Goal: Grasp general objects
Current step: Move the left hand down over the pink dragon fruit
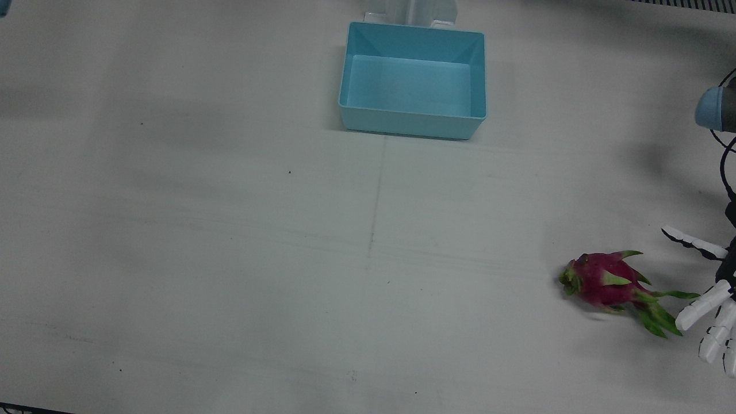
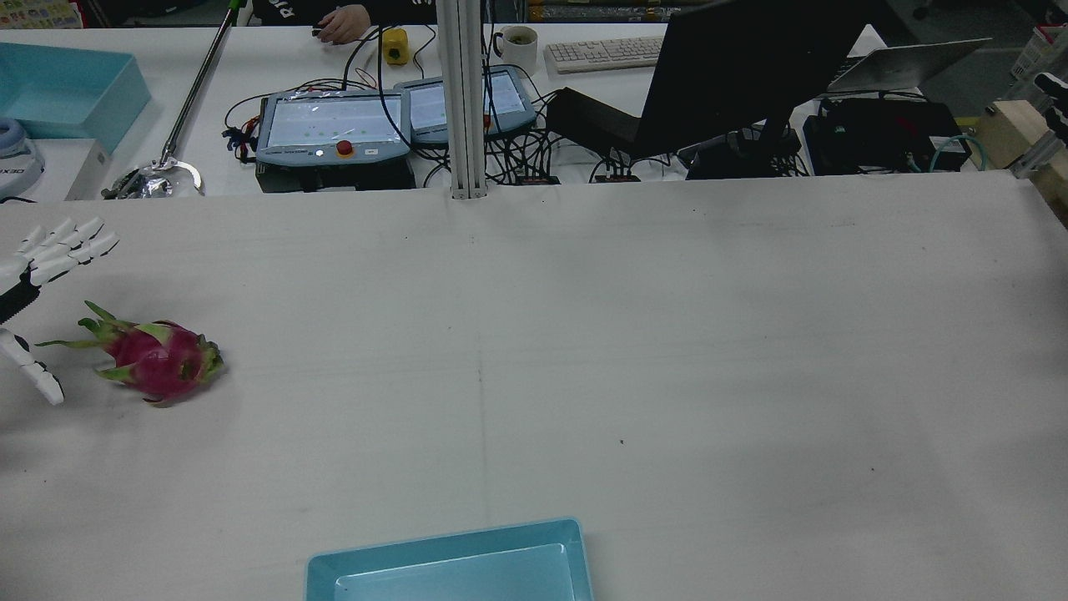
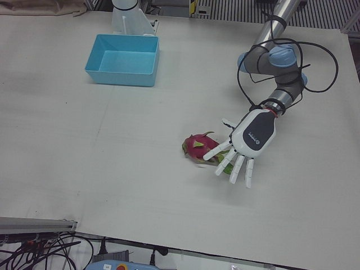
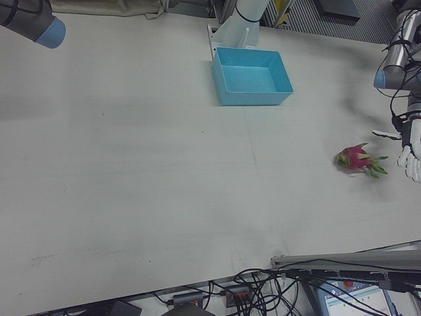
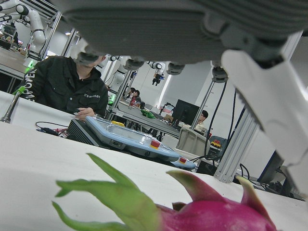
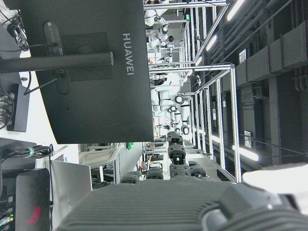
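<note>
Dragon fruit, magenta-skinned with green leafy scales (image 1: 610, 283), lies on its side on the white table (image 1: 230, 259) near the edge on the robot's left, well apart from the empty light-blue rectangular plastic bin (image 1: 413, 80); its long scale tips point toward the white-fingered left hand (image 1: 710, 305), whose fingers are spread and hold nothing. Rear view: the fruit (image 2: 154, 357) sits to the right of the left hand, its leaf tips pointing toward the gap between the upper fingers and the lower finger, a placement judged to prepare an enclosing grasp. Left-front view: the hand (image 3: 244, 147) hovers palm-down just beside the fruit (image 3: 199, 148), partly over its leafy end. Left hand view: the fruit (image 5: 211, 211) fills the lower frame, close under the fingers (image 5: 269, 96). Right hand view: the right hand (image 6: 168, 207) faces away toward a monitor; it is open and holds nothing.
</note>
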Tool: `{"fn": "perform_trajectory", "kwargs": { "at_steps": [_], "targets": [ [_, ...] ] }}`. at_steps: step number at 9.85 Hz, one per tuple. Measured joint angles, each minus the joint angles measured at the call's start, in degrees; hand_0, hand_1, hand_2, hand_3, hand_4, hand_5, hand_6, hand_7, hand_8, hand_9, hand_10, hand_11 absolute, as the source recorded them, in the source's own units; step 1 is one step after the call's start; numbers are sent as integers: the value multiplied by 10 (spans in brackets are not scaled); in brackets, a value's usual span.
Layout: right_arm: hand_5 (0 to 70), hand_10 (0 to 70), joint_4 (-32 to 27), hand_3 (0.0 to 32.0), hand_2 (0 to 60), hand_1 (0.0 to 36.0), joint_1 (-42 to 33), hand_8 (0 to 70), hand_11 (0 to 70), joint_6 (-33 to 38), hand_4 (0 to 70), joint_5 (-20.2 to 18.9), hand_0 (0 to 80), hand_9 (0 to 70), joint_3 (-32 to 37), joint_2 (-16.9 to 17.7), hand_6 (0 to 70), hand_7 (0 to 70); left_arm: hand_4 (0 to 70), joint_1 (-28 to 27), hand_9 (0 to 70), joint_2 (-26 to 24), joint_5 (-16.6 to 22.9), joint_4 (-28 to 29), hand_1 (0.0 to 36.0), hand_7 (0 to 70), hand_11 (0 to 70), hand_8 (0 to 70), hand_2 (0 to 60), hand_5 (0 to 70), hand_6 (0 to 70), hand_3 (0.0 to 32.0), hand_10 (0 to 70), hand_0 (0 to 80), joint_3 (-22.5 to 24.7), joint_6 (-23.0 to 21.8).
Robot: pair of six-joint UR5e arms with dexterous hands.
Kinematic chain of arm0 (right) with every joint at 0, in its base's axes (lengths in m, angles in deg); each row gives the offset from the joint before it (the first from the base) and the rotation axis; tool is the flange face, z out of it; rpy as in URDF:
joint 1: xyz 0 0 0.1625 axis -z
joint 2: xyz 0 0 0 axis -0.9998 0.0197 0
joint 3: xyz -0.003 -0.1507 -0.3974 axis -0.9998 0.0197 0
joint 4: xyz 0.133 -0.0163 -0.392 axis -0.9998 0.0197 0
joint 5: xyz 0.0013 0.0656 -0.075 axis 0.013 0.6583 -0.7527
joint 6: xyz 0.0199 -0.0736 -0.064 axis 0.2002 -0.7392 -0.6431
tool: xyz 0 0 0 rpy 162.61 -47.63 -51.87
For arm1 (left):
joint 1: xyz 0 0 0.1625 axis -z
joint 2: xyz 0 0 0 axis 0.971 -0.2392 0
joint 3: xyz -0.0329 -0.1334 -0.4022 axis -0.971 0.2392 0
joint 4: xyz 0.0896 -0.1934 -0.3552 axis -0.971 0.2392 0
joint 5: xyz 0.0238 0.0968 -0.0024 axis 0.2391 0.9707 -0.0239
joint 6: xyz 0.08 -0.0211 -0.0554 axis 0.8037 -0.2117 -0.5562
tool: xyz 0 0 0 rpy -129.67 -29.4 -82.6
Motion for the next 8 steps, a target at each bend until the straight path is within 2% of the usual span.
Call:
{"fn": "perform_trajectory", "kwargs": {
  "at_steps": [3, 5, 8],
  "targets": [
    [0, 0, 0, 0, 0, 0, 0, 0, 0, 0, 0, 0, 0, 0, 0, 0, 0, 0, 0, -61, 0, -18, -42, -59, 154, 66, 0, 0, 0, 1, 0, 320, 0, 488, 23, 33],
    [0, 0, 0, 0, 0, 0, 0, 0, 0, 0, 0, 0, 0, 0, 0, 0, 0, 0, 0, -85, 0, -45, -50, -102, 160, 73, 0, 0, 0, 6, 0, 320, 0, 491, 26, 59],
    [0, 0, 0, 0, 0, 0, 0, 0, 0, 0, 0, 0, 0, 0, 0, 0, 0, 0, 0, -102, 3, -62, -60, -129, 164, 86, 0, 0, 8, 10, 0, 320, 0, 489, 24, 78]
  ]
}}
